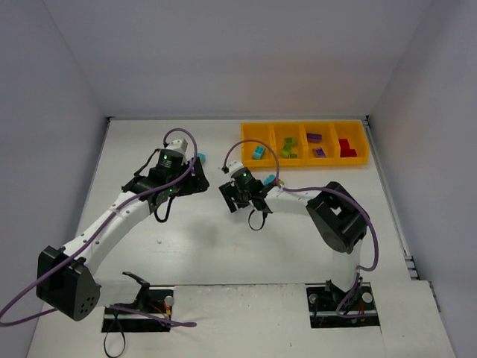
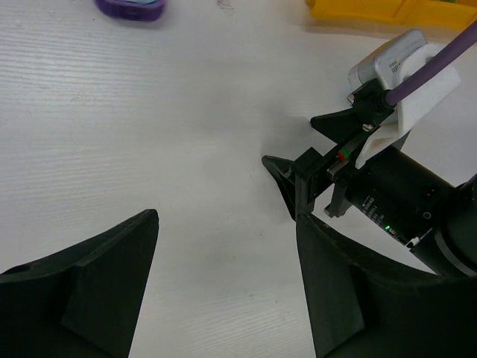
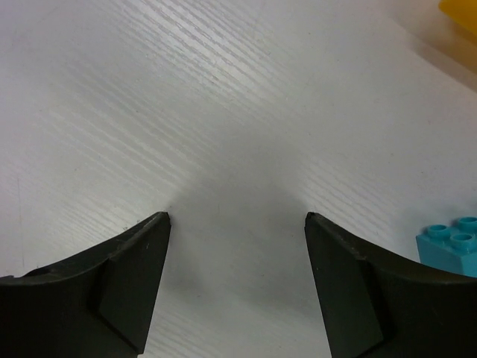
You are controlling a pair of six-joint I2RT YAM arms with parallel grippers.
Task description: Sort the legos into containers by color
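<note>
The orange-yellow tray [image 1: 304, 130] stands at the back right with four compartments in a row. From left to right they hold a teal brick [image 1: 258, 152], green bricks [image 1: 288, 147], purple bricks [image 1: 316, 145] and a red brick [image 1: 347, 148]. A loose teal brick [image 1: 200, 157] lies on the table by my left wrist. My left gripper [image 1: 203, 183] [image 2: 227, 216] is open and empty over bare table. My right gripper [image 1: 226, 192] [image 3: 237, 216] is open and empty, low over the table. A teal brick [image 3: 451, 242] lies just outside its right finger.
The two grippers are close together mid-table; the right gripper [image 2: 298, 179] shows in the left wrist view. A purple object [image 2: 130, 7] is cut off at that view's top edge. Tray corners show in both wrist views [image 2: 387, 9] [image 3: 462, 11]. White walls enclose the table.
</note>
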